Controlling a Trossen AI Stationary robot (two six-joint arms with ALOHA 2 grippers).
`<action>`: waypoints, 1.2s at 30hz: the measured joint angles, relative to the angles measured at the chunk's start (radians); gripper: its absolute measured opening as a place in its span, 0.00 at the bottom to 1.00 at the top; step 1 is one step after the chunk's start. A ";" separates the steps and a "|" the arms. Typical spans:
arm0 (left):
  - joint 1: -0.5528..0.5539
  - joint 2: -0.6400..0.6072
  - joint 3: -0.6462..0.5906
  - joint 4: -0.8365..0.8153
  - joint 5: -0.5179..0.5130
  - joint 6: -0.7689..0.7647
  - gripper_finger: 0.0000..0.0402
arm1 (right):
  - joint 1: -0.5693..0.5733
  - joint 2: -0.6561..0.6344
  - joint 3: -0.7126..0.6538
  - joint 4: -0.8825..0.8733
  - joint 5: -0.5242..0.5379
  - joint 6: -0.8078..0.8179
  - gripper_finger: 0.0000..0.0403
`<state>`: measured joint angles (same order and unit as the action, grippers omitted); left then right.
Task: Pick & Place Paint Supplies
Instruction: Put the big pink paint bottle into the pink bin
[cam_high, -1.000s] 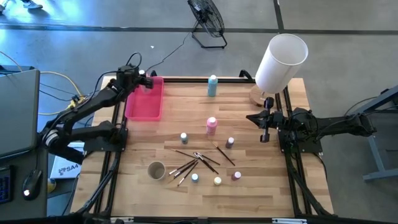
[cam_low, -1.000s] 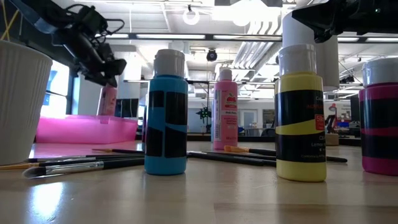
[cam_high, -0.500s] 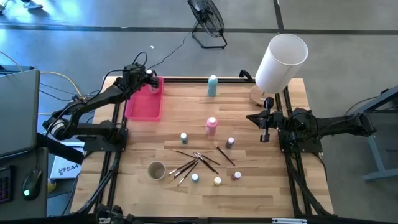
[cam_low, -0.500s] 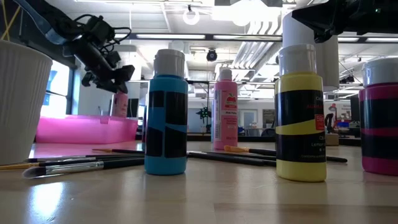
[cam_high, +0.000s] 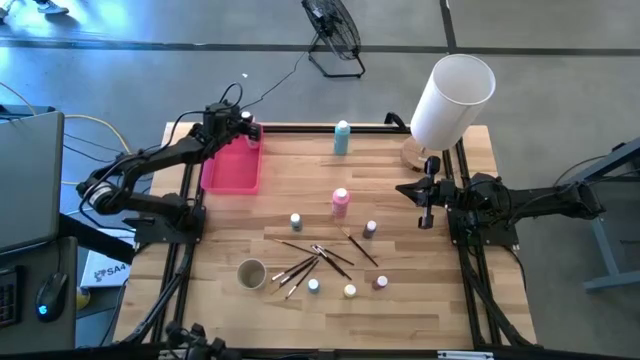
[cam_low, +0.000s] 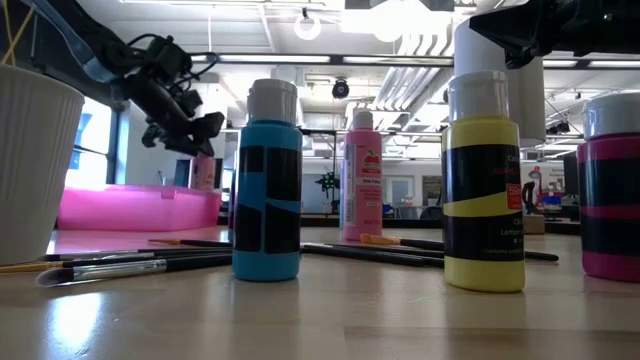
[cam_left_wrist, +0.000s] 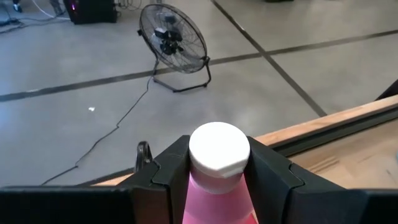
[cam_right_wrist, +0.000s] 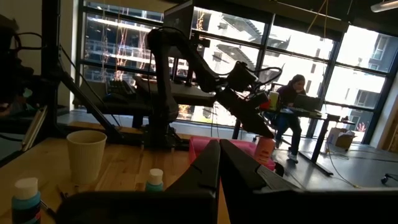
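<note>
Over the pink tray's (cam_high: 228, 172) far corner, the left end effector (cam_high: 247, 131), clamping 1 pink bottle (cam_left_wrist: 216, 180), has shifted farther out.

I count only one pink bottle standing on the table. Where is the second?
The left gripper holds the second pink bottle above the far end of the pink tray, at the table's far-left corner in the high view.

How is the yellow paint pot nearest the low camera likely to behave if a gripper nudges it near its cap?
The yellow paint pot would probably tip rather than slide: it stands tall on a narrow base. Once down, its round body would likely roll across the wooden table. It looks like rigid plastic, so the fingers should not crush it.
</note>
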<state>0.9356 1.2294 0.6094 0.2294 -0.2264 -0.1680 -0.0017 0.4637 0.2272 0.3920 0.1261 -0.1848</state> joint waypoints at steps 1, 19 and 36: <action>0.000 0.004 0.000 0.006 0.000 0.003 0.33 | 0.000 0.000 0.000 0.000 0.001 0.000 0.01; 0.000 0.011 0.000 0.005 0.008 0.005 0.33 | 0.000 0.000 0.000 0.000 0.002 0.002 0.01; 0.000 0.013 -0.001 -0.006 0.025 0.006 0.46 | 0.000 0.000 0.000 0.000 0.001 0.004 0.01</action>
<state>0.9356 1.2427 0.6086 0.2239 -0.2014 -0.1622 -0.0017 0.4637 0.2272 0.3916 0.1268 -0.1806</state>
